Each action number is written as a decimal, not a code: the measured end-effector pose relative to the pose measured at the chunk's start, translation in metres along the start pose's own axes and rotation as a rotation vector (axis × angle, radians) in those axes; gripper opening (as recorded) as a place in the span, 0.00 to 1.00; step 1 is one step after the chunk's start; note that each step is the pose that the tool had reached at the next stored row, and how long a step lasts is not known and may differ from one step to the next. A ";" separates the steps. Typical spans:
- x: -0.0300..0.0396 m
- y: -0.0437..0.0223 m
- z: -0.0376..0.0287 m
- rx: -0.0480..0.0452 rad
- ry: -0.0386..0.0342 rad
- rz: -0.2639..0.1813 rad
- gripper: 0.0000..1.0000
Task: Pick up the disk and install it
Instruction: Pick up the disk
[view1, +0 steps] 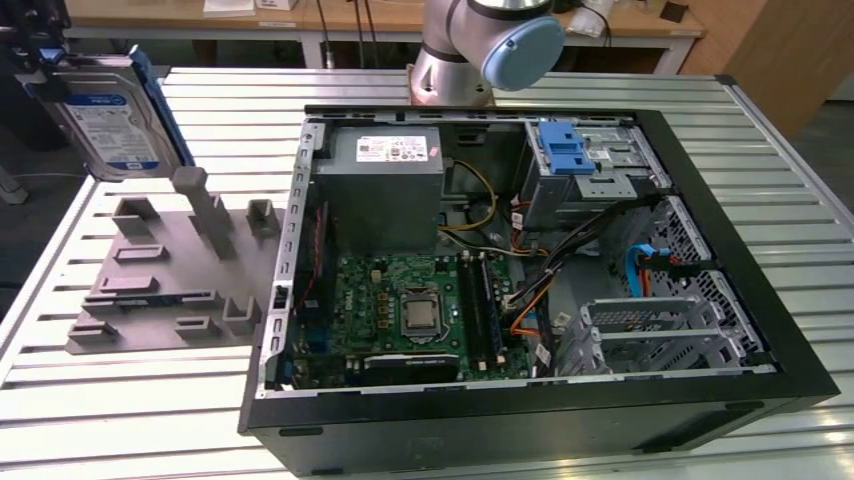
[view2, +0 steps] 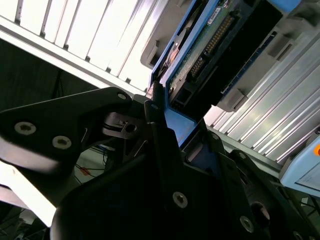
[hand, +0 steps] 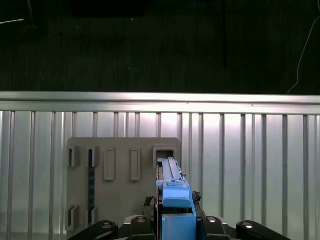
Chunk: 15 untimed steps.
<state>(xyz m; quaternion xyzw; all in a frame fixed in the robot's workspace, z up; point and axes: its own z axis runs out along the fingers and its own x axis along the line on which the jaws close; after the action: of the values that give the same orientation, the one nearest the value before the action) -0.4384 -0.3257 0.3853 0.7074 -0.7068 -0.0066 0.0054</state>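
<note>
One disk (view1: 114, 125), upper left in exterior view, gripper (hand: 175, 222) clenched on it; we judge carrying step, computer case (view1: 534, 398) not reached.

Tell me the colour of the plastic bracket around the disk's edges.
Blue. The bracket framing the disk shows best in the exterior view.

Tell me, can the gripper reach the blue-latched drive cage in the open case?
Probably yes: the case is open on top and nothing covers the drive cage; the gripper holds the disk.
</note>
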 end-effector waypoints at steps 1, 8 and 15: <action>0.0000 0.0000 -0.0008 0.0001 0.0000 0.000 0.36; 0.0000 0.0001 -0.0068 0.0007 0.0000 0.000 0.36; 0.0000 0.0003 -0.0134 0.0015 0.0000 0.000 0.36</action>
<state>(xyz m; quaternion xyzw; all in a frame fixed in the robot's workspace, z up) -0.4384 -0.3257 0.3987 0.7074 -0.7068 -0.0061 0.0048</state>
